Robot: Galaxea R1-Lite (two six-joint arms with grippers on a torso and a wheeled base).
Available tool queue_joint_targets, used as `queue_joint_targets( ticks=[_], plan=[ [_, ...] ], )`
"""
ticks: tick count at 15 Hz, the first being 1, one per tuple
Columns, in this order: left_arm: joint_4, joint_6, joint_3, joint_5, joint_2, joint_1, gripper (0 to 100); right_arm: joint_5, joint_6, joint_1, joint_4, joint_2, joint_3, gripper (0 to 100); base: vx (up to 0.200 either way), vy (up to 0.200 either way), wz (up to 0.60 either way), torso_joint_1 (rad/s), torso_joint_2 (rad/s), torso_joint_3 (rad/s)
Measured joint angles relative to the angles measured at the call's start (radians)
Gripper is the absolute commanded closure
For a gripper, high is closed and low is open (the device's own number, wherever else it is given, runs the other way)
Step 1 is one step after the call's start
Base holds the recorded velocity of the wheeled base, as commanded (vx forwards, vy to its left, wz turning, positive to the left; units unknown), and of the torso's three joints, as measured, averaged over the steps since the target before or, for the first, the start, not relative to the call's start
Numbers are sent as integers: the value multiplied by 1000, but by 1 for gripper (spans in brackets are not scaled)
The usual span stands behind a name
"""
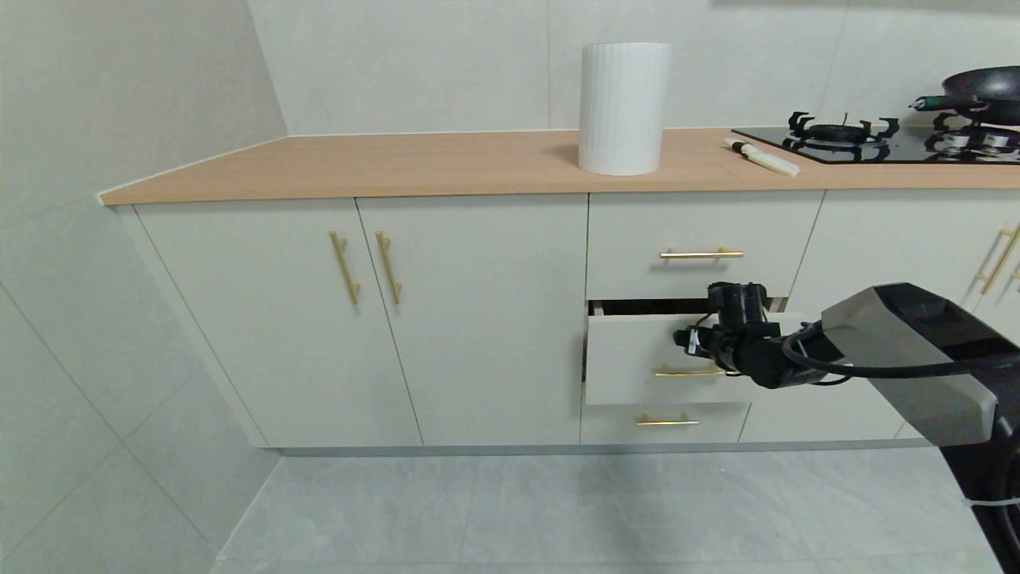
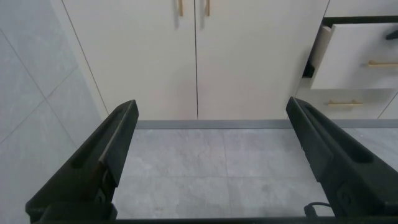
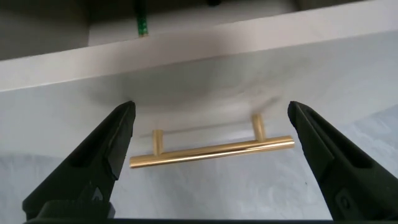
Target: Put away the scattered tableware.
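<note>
A cream-handled utensil [image 1: 761, 157] lies on the wooden counter [image 1: 398, 163] beside the hob. The middle drawer [image 1: 629, 355] of the cabinet below stands pulled out a little, also seen side-on as the drawer [image 2: 357, 53]. My right gripper [image 1: 690, 339] hovers just in front of that drawer's front. It is open, and the right gripper [image 3: 211, 115] has its fingers either side of the gold handle [image 3: 211, 151] without touching it. A small green item [image 3: 142, 22] peeks from inside the drawer. My left gripper [image 2: 211, 106] is open and empty, low over the floor.
A tall white ribbed cylinder [image 1: 622, 108] stands on the counter. A black gas hob [image 1: 876, 142] with a dark pan [image 1: 984, 89] is at the far right. Two closed cabinet doors [image 1: 366, 319] with gold handles are left of the drawers. Grey tiled floor [image 1: 558, 510] lies in front.
</note>
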Motion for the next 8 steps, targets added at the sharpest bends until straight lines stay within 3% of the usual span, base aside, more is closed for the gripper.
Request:
queue_joint_targets(
  ticks=[8],
  plan=[
    [0,0,0,0,0,0,0,-19,37,-9,-84,88,-103,0,0,0,0,0,0,0]
  ],
)
